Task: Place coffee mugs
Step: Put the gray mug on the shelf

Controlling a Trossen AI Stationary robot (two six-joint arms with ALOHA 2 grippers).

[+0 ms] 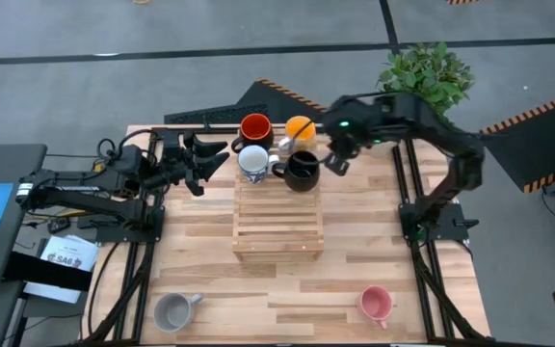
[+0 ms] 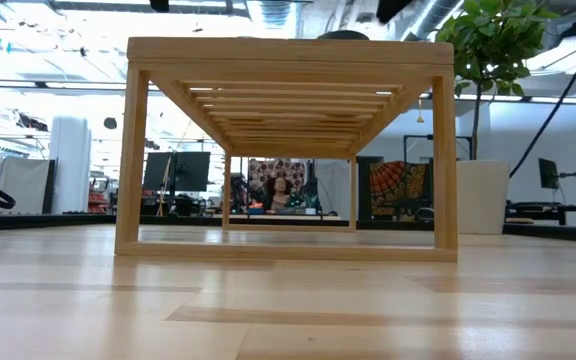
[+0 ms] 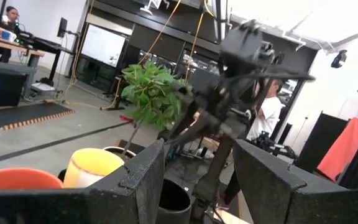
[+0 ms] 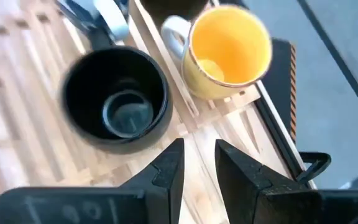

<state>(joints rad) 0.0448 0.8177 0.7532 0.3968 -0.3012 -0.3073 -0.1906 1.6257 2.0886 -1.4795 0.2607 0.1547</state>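
I see my right pincer (image 1: pixel 335 162) hovering empty, fingers slightly apart, beside the upright black mug (image 1: pixel 303 171) on the rack (image 1: pixel 277 226), handle toward the white mug (image 1: pixel 252 163); left pincer (image 1: pixel 203 164) partly open.

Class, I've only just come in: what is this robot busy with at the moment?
It is setting coffee mugs on a slatted wooden rack. Four stand at its far end: red-orange mug, yellow-orange mug, white mug and black mug. The right end effector hovers empty beside the black mug. The left end effector waits open near the white mug. The grey mug and pink mug wait on the table.
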